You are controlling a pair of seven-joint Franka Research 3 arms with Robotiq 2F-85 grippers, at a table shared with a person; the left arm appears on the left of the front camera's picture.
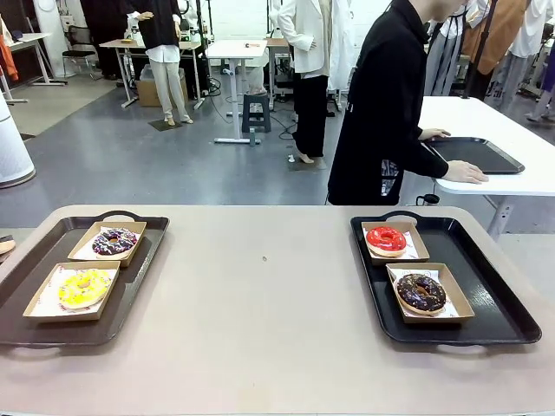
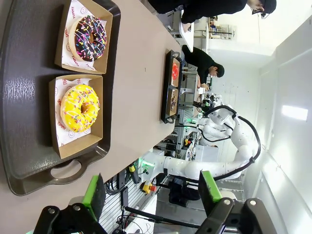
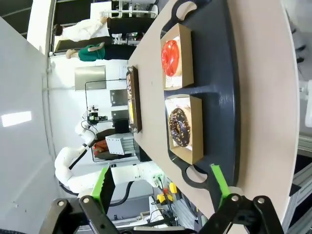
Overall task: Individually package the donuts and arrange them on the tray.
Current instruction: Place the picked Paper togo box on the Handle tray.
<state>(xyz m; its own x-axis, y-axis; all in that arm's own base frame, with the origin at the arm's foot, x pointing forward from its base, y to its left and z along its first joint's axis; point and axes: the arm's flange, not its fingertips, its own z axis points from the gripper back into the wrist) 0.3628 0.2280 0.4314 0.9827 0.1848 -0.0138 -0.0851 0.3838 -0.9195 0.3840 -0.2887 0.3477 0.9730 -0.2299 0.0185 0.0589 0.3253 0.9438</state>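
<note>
Two dark trays lie on the table. On the left tray (image 1: 35, 325), the sprinkled chocolate donut (image 1: 114, 241) and the yellow donut (image 1: 84, 289) each sit in a cardboard box. The right tray (image 1: 499, 303) carries the red donut (image 1: 386, 240) and the dark chocolate donut (image 1: 421, 293), also boxed. In the left wrist view my left gripper (image 2: 151, 195) is open and empty, held off the near end of its tray (image 2: 29, 122), short of the yellow donut (image 2: 80, 107) and sprinkled donut (image 2: 88, 38). My right gripper (image 3: 161, 187) is open and empty, back from the chocolate donut (image 3: 179, 126) and red donut (image 3: 171, 57).
A person in black (image 1: 386, 104) stands past the table's far edge, turned to a white side table with another dark tray (image 1: 477, 153). The tan tabletop (image 1: 260, 295) stretches bare between the two trays.
</note>
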